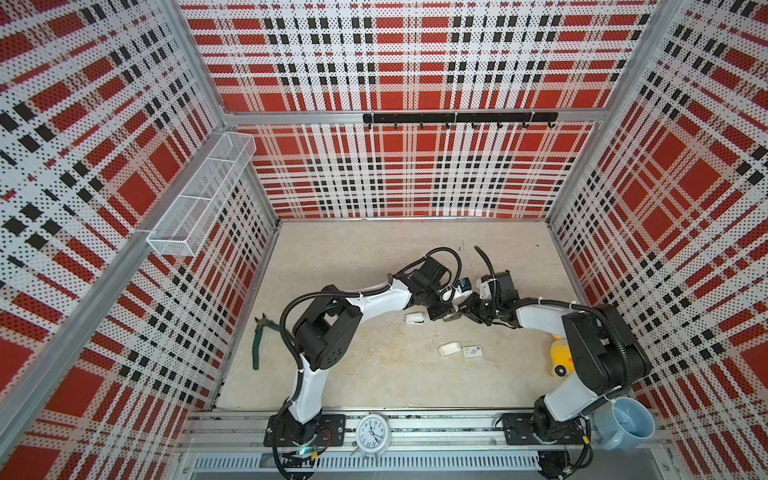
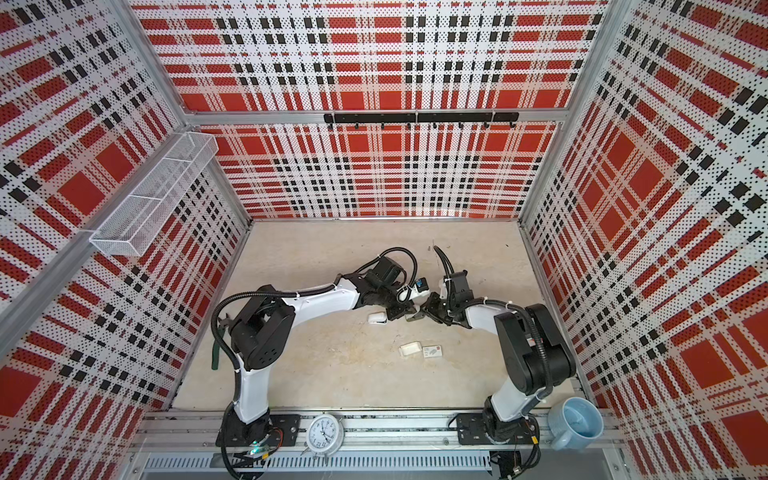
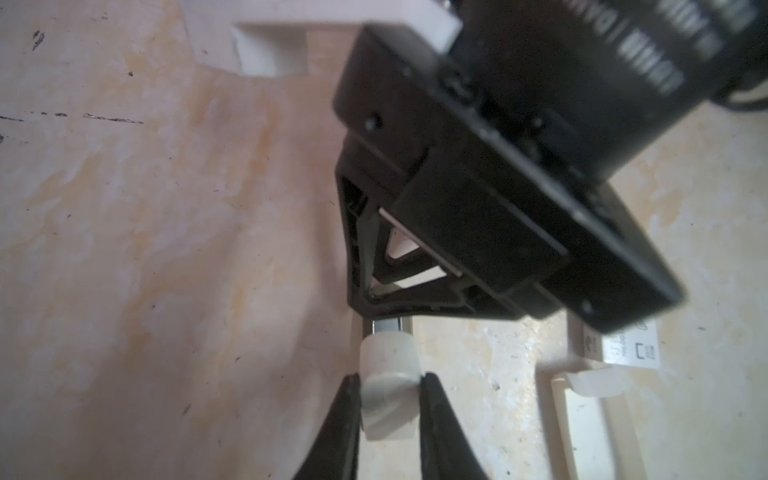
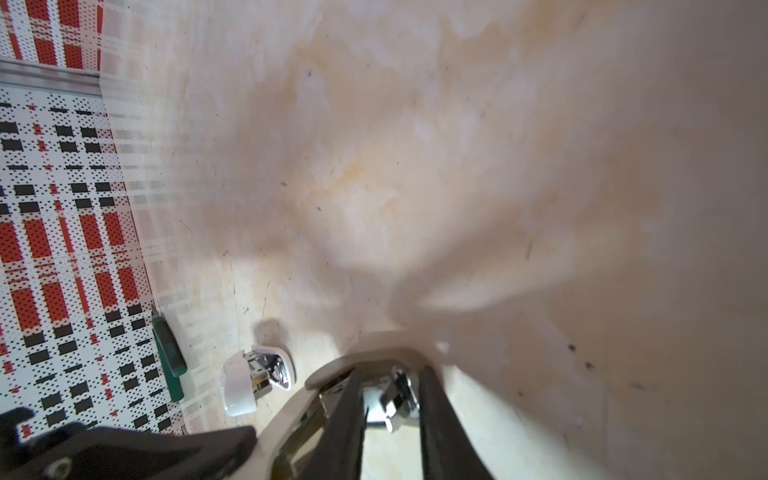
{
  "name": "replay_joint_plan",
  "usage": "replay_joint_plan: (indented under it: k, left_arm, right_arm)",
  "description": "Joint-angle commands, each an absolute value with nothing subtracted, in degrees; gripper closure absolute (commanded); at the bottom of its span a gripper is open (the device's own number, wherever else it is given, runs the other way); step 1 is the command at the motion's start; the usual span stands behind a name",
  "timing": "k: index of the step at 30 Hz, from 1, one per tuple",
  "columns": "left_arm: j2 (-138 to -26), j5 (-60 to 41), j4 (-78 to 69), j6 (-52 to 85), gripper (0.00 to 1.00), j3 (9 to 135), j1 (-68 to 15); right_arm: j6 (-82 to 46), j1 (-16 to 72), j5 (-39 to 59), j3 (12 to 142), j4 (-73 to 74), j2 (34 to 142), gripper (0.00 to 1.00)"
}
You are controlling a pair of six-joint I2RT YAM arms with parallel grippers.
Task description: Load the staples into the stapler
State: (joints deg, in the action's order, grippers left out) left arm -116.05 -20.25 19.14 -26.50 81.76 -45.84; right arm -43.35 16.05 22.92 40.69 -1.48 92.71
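Both grippers meet over the middle of the table in both top views. Between them is the stapler (image 1: 451,318), a beige body (image 4: 291,411) with a chrome mechanism (image 4: 397,395). My left gripper (image 3: 388,378) is shut on a pale grey-white stub (image 3: 388,399) at one end of it. My right gripper (image 4: 390,374) grips the other end, its fingers either side of the chrome part. A short silver-grey metal piece (image 3: 386,326) shows between the stub and the right gripper; I cannot tell whether it is the staples. The small white tray (image 1: 449,349) looks white inside.
A small white and chrome piece (image 1: 414,318) lies just left of the grippers. A printed box sleeve (image 1: 472,352) lies beside the tray. Green pliers (image 1: 259,340) lie by the left wall, a yellow object (image 1: 559,357) behind the right arm. Clock (image 1: 372,432) and blue mug (image 1: 623,422) stand on the front rail.
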Motion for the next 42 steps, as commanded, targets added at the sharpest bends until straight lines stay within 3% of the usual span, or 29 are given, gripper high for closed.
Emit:
replay_joint_plan:
  k: [1,18,42]
  left_arm:
    - [-118.19,-19.08,21.77,-27.17,0.76,82.31,-46.41]
    - [-121.02,-18.30,26.02,-29.12,0.77,86.75,-47.48]
    - [-128.06,-11.97,34.13,-32.03,0.81,95.95,-49.22]
  right_arm:
    - [-44.34,15.26,19.85,40.56,-2.21,90.24,0.74]
    - [-41.46,11.61,17.65,38.98,-9.17,82.53,0.76]
    - [-35.60,8.61,10.20,39.78,-35.64,56.11,0.77]
